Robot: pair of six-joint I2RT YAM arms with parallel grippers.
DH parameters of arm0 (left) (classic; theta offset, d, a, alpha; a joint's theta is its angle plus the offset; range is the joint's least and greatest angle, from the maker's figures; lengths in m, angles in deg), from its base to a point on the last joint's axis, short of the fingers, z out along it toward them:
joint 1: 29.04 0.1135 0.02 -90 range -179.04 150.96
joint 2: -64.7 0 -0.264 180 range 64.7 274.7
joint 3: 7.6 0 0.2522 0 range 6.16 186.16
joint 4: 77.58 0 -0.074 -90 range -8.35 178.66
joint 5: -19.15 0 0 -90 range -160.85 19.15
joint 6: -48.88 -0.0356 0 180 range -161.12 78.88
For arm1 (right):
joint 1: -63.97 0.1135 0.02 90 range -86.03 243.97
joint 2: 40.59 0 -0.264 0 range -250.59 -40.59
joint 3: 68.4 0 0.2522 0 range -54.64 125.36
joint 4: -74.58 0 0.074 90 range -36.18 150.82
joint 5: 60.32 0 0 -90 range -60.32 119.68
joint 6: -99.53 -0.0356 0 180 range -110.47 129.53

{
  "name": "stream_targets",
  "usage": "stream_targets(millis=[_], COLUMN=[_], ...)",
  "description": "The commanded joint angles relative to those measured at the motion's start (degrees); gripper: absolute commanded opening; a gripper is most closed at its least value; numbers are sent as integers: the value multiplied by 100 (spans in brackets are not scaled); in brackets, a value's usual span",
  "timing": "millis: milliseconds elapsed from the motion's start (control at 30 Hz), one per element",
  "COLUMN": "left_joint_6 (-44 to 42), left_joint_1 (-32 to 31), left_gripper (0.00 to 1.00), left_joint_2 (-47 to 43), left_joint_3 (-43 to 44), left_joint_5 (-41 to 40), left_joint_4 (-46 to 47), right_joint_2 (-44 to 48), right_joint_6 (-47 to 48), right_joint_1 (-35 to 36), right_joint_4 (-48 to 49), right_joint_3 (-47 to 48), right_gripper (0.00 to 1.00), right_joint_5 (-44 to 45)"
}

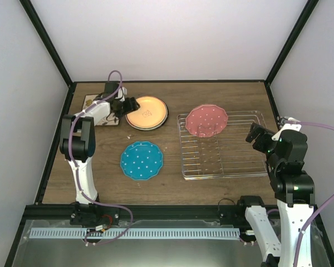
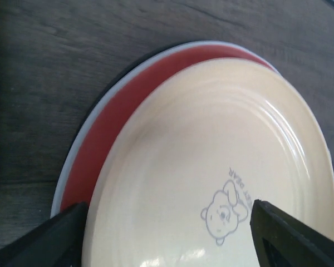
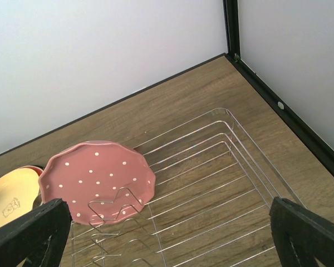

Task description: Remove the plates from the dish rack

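The wire dish rack (image 1: pixel 229 161) sits right of centre, holding only the pink-red scalloped plate (image 1: pixel 206 120) at its upper-left corner. The plate looks rigid, glazed, probably slippery and breakable, so pinch its rim. The left gripper (image 1: pixel 132 104) and right gripper (image 1: pixel 254 135) both gape, empty.

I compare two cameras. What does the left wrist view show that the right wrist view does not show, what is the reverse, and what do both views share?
Only the left wrist view shows the left hand and, beneath the orange-yellow plate, a broad crescent of the red plate. Only the right wrist view shows the right hand, the dish rack and the pink-red scalloped plate resting on its tines. Both show the orange-yellow plate with its bear drawing and the wooden table.
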State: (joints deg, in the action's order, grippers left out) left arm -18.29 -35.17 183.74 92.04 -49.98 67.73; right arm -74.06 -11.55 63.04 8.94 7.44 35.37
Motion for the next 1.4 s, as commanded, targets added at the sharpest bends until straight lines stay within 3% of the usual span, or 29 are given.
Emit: stream_targets(millis=[0, 200, 333, 433, 533, 567, 633, 700, 833, 933, 1367], left_joint_6=[-104, -467, -738, -945, -1244, -1593, -2755, -4093, -5638, -5844, -5713], left_joint_1=[58, 298, 286, 86, -324, -546, -1125, -1754, -2638, -2887, -3038], left_gripper=[85, 93, 93, 92, 90, 90, 89, 89, 88, 88, 88], left_joint_2=[44, -60, 146, 243, 386, 444, 480, 314, -263, -314, 65], left_joint_3=[118, 1148, 2423, 3088, 3494, 3654, 3871, 3625, 2383, 2090, 2397], left_joint_5=[-471, -1702, -1631, -948, 601, 1250, 1794, 1858, 1563, 1463, 1142], left_joint_4=[-142, -103, 125, 546, 931, 808, 119, -635, -487, -412, -273], right_joint_2=[76, 60, 35, 7, 25, 32, 38, 62, 179, 271, 456], right_joint_6=[-44, -39, -29, -30, -39, -48, -50, -63, -126, -182, -270], right_joint_1=[40, 40, 39, 40, 40, 40, 41, 40, 40, 40, 40], right_joint_4=[-59, -25, 57, 91, 117, 117, 76, 13, -137, -259, -446], right_joint_3=[216, 199, 152, 122, 95, 99, 117, 143, 196, 220, 225], right_gripper=[100, 100, 100, 100, 100, 100, 100, 100, 100, 100, 100], right_joint_5=[120, 114, 36, -14, -49, -58, -64, -41, 19, 61, 91])
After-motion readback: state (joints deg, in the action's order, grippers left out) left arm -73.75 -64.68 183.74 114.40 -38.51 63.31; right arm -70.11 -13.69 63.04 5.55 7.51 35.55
